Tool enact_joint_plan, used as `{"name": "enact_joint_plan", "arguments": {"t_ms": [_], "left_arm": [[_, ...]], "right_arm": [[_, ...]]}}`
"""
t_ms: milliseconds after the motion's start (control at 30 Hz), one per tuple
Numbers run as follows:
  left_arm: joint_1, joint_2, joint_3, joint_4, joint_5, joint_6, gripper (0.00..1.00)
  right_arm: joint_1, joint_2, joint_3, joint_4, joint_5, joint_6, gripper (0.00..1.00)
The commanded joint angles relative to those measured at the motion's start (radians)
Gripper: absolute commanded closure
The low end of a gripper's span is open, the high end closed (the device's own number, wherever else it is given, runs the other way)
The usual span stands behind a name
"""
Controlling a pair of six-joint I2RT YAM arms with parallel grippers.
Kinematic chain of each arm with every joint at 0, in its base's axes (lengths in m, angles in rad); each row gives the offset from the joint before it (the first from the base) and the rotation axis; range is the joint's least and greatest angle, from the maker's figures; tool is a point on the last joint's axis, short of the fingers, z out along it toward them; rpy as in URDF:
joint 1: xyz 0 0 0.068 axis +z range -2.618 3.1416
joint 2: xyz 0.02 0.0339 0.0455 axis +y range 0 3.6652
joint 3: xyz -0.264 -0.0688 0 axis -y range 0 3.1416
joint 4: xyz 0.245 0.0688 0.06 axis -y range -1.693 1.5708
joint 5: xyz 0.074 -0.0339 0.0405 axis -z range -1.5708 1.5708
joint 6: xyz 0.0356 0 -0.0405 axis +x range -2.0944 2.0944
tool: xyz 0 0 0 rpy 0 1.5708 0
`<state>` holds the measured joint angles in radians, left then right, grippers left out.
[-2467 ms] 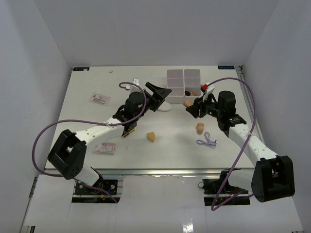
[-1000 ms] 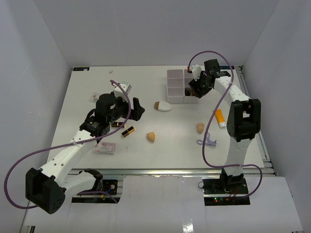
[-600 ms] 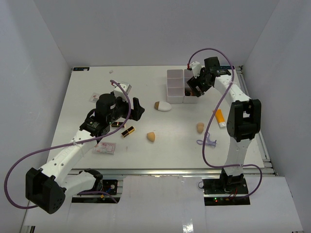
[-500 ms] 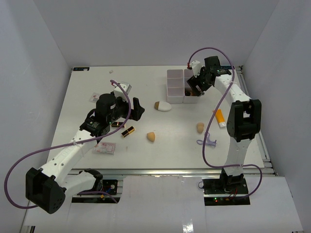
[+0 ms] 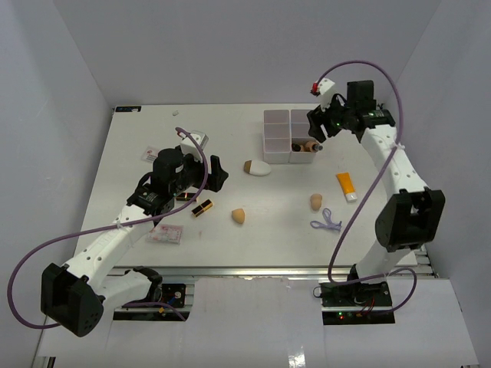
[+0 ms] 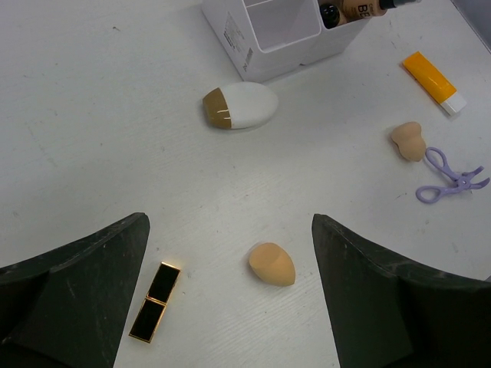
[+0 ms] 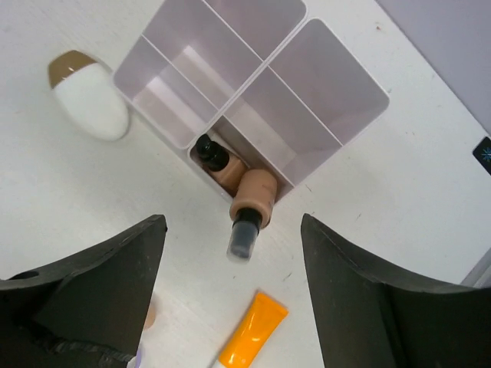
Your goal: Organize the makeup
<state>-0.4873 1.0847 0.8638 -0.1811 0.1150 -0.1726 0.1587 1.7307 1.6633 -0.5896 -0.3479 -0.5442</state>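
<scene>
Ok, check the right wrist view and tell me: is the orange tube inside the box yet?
No, the orange tube lies flat on the table, outside the white box.

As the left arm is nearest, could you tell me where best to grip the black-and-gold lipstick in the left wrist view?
Probably at its middle, from straight above: the lipstick lies flat, a long bar, so the open left gripper can straddle its narrow width.
</scene>
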Motion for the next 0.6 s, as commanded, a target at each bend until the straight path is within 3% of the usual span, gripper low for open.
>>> {"name": "enact_joint_plan", "arguments": {"t_ms": [0, 133, 300, 567], "left_arm": [[0.001, -0.015, -0.003, -0.005, -0.003, 0.012, 0.02], [0.001, -0.016, -0.003, -0.006, -0.002, 0.012, 0.02], [0.001, -0.013, -0.006, -0.005, -0.009, 0.012, 0.02], [0.002, 0.008, -0.008, -0.004, -0.012, 0.015, 0.02]], "right_arm": [[-0.114, -0.168, -0.18, 0.11, -0.135, 0.112, 0.37], [-0.193, -0.281, -0.382, 0.208, -0.115, 0.213, 0.59], [-0.195, -0.319, -0.579, 0.366, -0.006, 0.375, 0.67], [-0.195, -0.125, -0.466, 0.393, -0.019, 0.514, 0.76]]}}
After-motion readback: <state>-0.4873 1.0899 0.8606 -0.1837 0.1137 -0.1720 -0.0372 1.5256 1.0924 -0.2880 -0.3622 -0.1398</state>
